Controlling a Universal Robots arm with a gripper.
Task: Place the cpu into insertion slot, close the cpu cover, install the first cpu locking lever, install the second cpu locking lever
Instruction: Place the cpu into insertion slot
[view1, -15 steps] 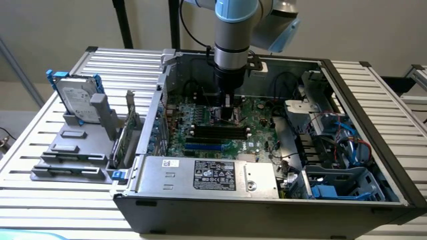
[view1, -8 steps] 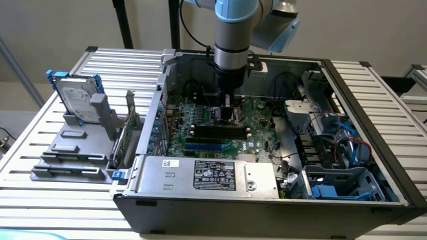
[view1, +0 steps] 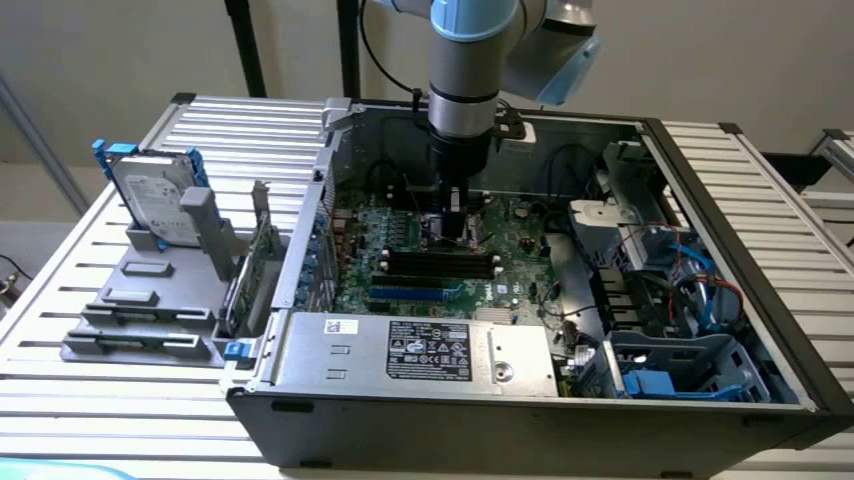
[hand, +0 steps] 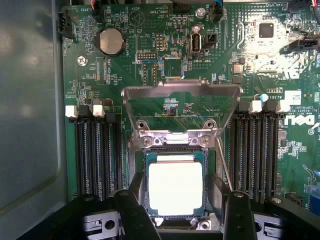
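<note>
The cpu (hand: 175, 187), a silvery square chip, lies flat inside the insertion slot (hand: 205, 159) on the green board. Behind it the cpu cover (hand: 182, 90), a thin grey metal frame, stands swung up on its hinge, leaving the slot uncovered. A thin metal locking lever (hand: 224, 165) runs alongside the slot, unlatched. My gripper (hand: 187, 212) is open, and its black fingers (hand: 137, 207) straddle the cpu, with a visible gap on one side. In the exterior view the gripper (view1: 458, 228) reaches straight down into the computer case, low over the motherboard (view1: 514, 285).
Black memory slots (hand: 95, 155) flank the socket on both sides. A coin battery (hand: 111, 41) sits farther along the board. A labelled grey metal box (view1: 420, 350) fills the case front. Blue cables (view1: 694, 290) lie on the exterior view's right, and a hard drive (view1: 154, 190) stands outside the case on its left.
</note>
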